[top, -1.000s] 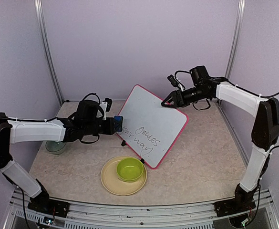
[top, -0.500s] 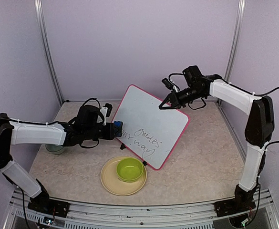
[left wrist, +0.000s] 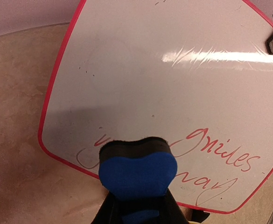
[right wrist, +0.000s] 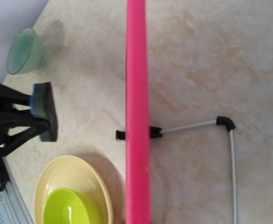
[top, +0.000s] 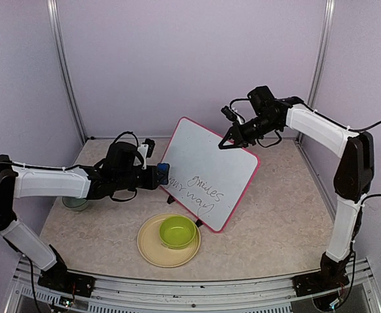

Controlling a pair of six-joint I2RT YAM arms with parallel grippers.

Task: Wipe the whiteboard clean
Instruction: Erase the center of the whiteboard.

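Note:
The whiteboard stands tilted mid-table, pink-framed, with handwriting across its lower part. My left gripper is shut on a blue eraser with a black felt face. The eraser is held just in front of the board's lower left corner. From above, the right wrist view shows a gap between the eraser and the board's frame. My right gripper is shut on the board's top edge. Its fingers are hidden in its own wrist view.
A cream plate holding a green bowl lies just in front of the board. A pale green cup stands at the left under my left arm. The board's wire stand reaches out behind it.
My right gripper went from open to shut on the board's top edge, and the board shifted a little. My left arm held the eraser nearly still.

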